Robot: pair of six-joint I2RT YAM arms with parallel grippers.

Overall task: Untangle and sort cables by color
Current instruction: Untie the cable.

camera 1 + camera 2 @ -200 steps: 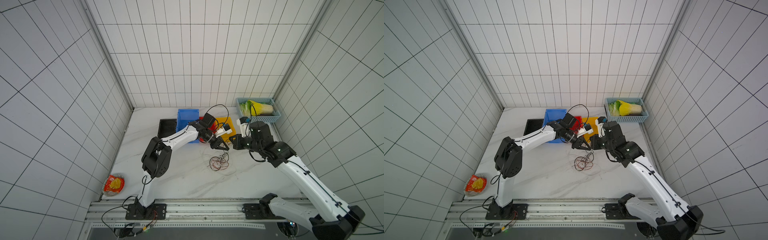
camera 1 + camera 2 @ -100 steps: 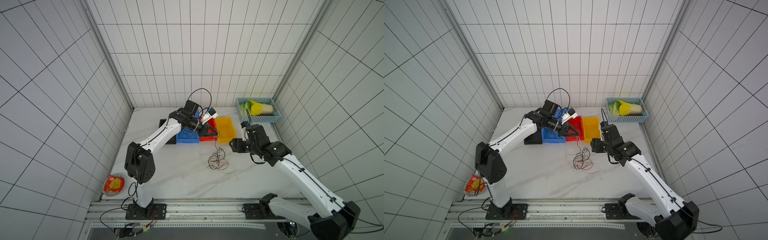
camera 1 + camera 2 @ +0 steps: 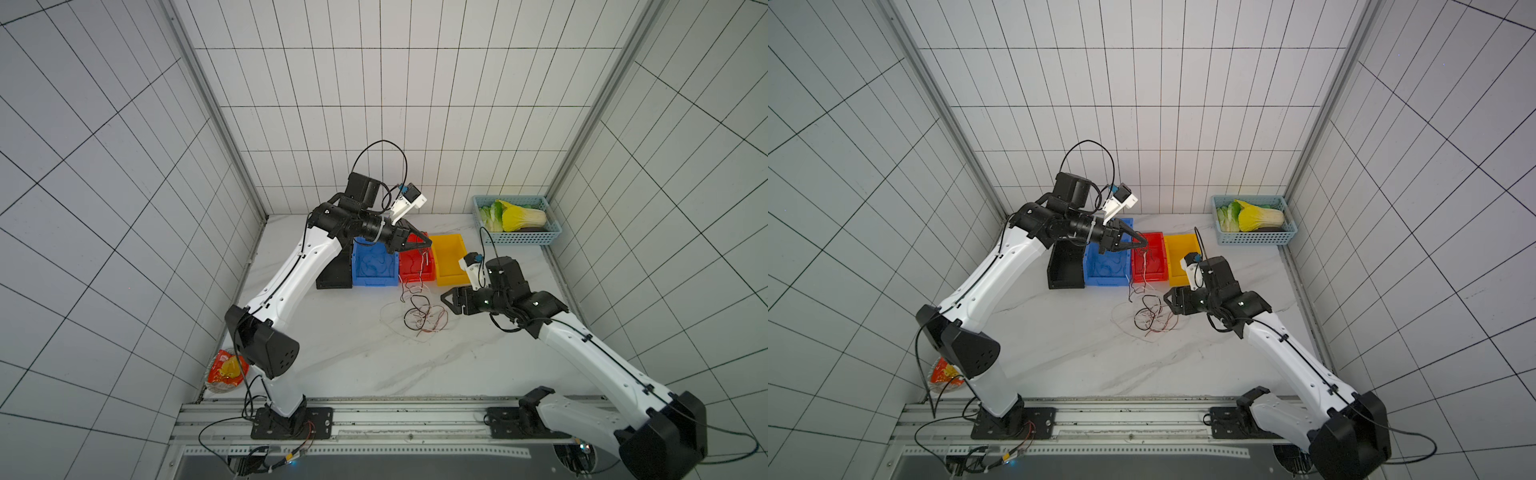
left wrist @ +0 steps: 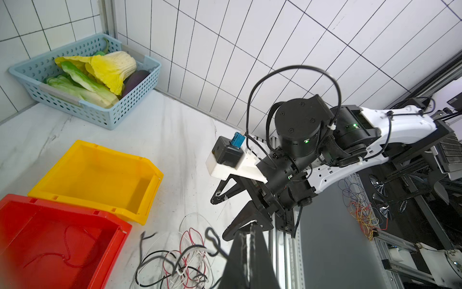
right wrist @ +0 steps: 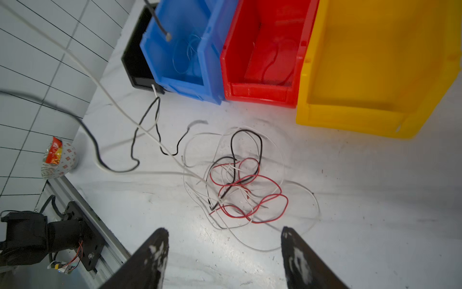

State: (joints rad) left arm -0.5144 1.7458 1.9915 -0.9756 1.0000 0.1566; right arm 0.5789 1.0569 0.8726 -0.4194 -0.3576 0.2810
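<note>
Two robot arms work over a white bench (image 3: 332, 345): the left gripper (image 3: 424, 245) is raised above the red bin (image 3: 417, 281), jaws pressed together, pinching a pale cable (image 3: 423, 266) that hangs down into the tangle of cables (image 3: 424, 318) on the bench. The right gripper (image 5: 222, 234) sits low beside the tangle, jaws spread, holding nothing. Risk: nothing pins the heap, so a higher pull may drag red and black strands along, tighten the knot, or make the thin strand slip free

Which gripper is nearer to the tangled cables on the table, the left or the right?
Right. The right gripper is open, low beside the tangle. The left gripper is raised over the red bin, shut on a white cable.
</note>
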